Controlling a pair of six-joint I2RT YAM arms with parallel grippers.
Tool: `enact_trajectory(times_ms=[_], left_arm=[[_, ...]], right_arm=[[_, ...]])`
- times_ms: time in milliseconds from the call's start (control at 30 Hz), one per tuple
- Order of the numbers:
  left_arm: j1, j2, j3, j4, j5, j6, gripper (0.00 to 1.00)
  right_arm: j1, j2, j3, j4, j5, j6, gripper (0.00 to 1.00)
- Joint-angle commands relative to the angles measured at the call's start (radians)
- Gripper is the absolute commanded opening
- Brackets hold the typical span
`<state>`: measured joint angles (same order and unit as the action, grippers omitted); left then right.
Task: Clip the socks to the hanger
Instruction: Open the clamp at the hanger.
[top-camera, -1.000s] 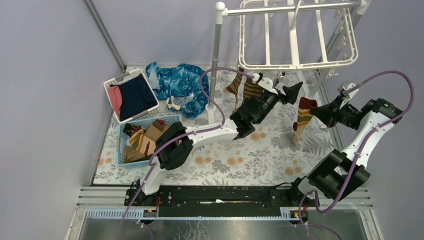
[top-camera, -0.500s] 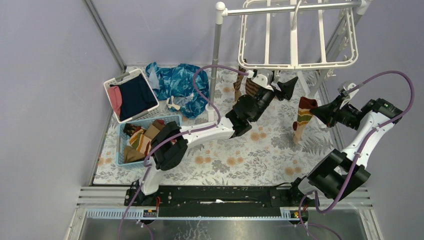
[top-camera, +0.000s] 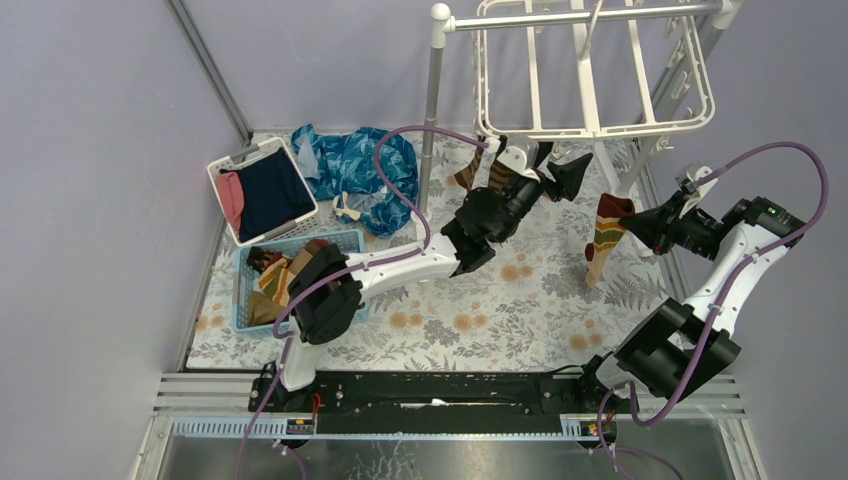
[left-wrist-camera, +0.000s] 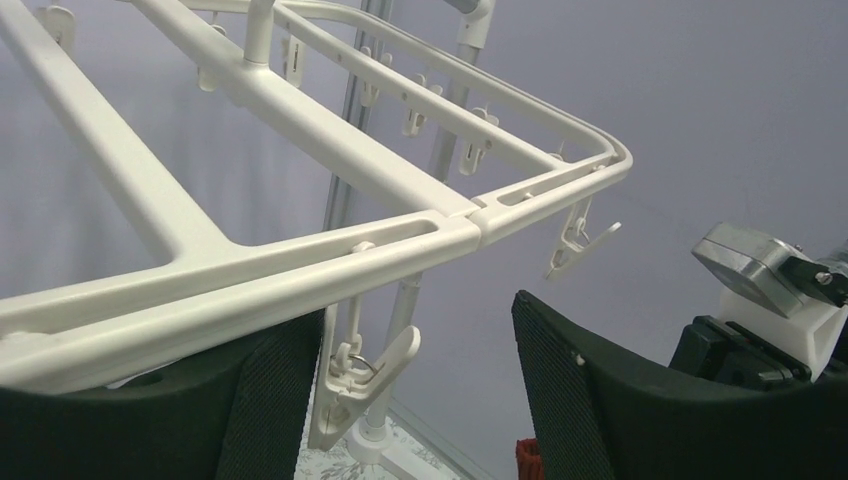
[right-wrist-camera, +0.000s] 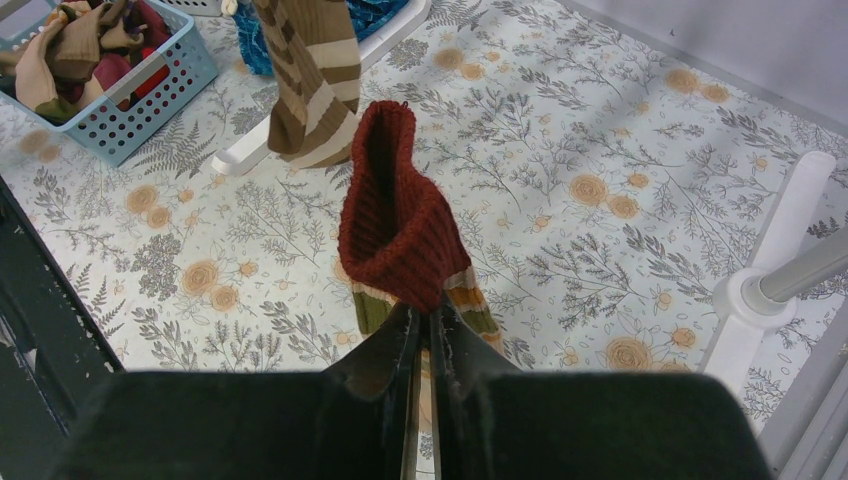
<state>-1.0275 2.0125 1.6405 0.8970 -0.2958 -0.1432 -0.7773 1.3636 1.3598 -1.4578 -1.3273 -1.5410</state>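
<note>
The white hanger hangs from the rack at the back, and its frame fills the left wrist view. My left gripper is raised just under the hanger's front edge, open, with one dangling clip close to its left finger. Nothing is held in it. Two brown striped socks hang from clips to the left of it. My right gripper is shut on the red cuff of a sock with green and tan bands, which hangs above the mat.
A blue basket at the left holds several more socks. Behind it stand a white basket of navy and pink clothes and a blue patterned cloth. The rack's upright pole rises beside the left arm. Its foot stands behind the left arm.
My left arm has swung left and back, bringing its gripper closer under the hanger's front edge, jaws slightly narrower. The hanger has swayed a little. The right arm and its sock are unmoved.
</note>
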Motion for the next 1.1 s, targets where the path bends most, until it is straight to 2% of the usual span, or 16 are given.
enact_trajectory(times_ms=[0, 200, 600, 700, 900, 1067], left_arm=[[0.01, -0.029, -0.012, -0.009, 0.015, -0.006, 0.73], [0.01, -0.039, -0.016, -0.027, 0.016, -0.009, 0.68], [0.012, -0.052, -0.005, -0.029, 0.042, -0.031, 0.67], [0.012, -0.053, -0.001, -0.033, 0.047, -0.037, 0.61], [0.017, -0.058, 0.002, -0.045, 0.048, -0.063, 0.42], [0.027, -0.067, 0.009, -0.073, 0.064, -0.112, 0.31]], right_arm=[[-0.004, 0.0, 0.0, -0.024, -0.032, -0.023, 0.08], [-0.004, 0.002, -0.001, -0.024, -0.03, -0.025, 0.08], [-0.004, -0.001, -0.002, -0.024, -0.027, -0.025, 0.08], [-0.004, -0.001, -0.002, -0.023, -0.028, -0.025, 0.08], [-0.004, -0.002, -0.002, -0.023, -0.026, -0.024, 0.08], [-0.004, -0.001, -0.005, -0.023, -0.024, -0.025, 0.08]])
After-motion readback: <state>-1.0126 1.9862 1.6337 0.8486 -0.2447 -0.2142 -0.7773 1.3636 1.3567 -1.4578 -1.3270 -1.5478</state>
